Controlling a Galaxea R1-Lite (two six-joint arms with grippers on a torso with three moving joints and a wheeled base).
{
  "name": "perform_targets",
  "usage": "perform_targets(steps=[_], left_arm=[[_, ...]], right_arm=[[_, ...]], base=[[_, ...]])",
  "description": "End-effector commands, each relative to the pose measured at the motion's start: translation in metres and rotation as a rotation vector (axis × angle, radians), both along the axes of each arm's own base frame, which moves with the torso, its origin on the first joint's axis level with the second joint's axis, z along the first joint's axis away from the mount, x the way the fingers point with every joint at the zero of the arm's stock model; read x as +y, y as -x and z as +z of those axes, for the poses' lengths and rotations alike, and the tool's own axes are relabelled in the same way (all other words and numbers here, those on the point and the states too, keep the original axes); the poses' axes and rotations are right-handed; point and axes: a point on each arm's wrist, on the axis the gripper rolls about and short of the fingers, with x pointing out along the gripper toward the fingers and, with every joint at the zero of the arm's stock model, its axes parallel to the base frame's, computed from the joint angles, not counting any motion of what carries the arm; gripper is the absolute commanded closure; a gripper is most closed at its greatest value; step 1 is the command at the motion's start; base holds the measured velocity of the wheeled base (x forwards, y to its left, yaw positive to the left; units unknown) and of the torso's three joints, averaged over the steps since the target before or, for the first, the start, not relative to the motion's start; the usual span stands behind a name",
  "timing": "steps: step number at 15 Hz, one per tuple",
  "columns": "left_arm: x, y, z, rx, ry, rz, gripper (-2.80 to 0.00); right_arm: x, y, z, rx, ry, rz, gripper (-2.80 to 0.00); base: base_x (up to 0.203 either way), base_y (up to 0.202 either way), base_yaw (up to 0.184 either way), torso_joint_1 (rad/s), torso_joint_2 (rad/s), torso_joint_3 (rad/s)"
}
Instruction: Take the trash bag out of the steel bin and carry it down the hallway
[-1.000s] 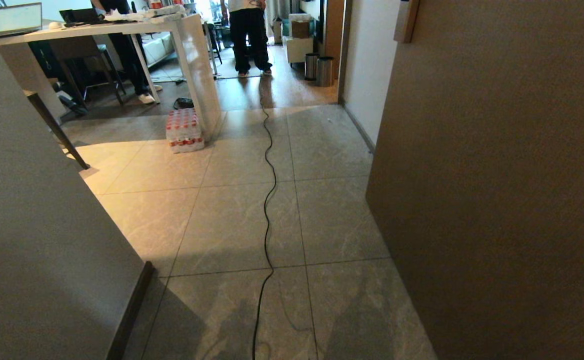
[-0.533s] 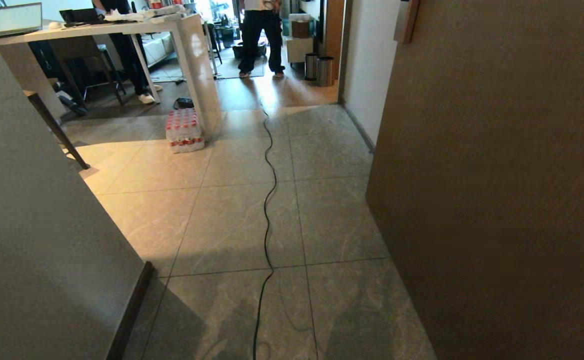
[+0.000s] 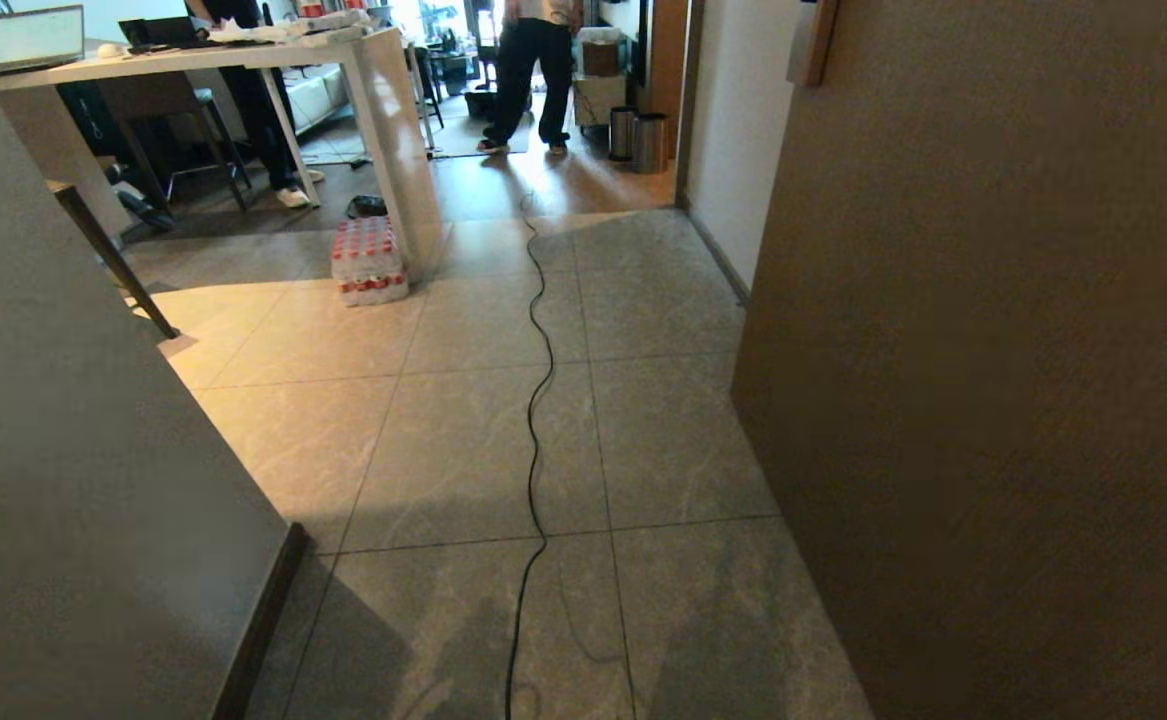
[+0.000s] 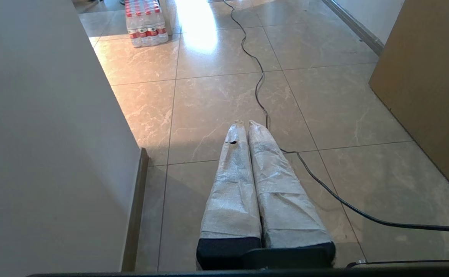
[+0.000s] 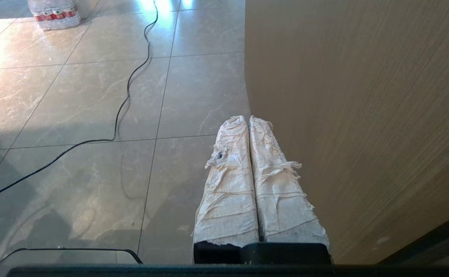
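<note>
Fingers [image 4: 247,125] [image 5: 248,119] of both arms pressed together, empty.

Large grey-beige stone tiles [image 3: 483,450] cover the floor, with a black cable [image 3: 533,400] snaking down the middle toward the far room. A pale wall [image 3: 63,450] with a dark skirting closes the left side; a brown wooden panel [image 3: 993,350] fills the right. Further on stands a white table [image 3: 383,130] with a laptop [image 3: 35,36] on it — a shrink-wrapped pack of bottles [image 3: 369,260] sits at its foot. Beyond, the floor turns to wood [image 3: 563,185] — daylight glares off it — and a person [image 3: 533,70] stands there.
</note>
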Motion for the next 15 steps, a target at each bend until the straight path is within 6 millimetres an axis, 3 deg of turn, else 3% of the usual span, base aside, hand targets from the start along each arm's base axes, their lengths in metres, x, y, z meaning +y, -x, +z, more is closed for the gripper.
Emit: perform_targets(steps=[1, 15], left_arm=[[0.0, -0.0008, -0.0031, 0.012, 0.005, 0.0, 0.0], [0.0, -0.0008, -0.003, 0.011, -0.001, 0.002, 0.0]], right_arm=[[0.0, -0.0001, 0.0, 0.001, 0.0, 0.0, 0.0], [0.0, -0.0001, 0.0, 0.001, 0.0, 0.0, 0.0]], base=[[0.0, 0.0, 0.0, 0.0, 0.0, 0.0], [0.0, 0.0, 0.0, 0.0, 0.0, 0.0]])
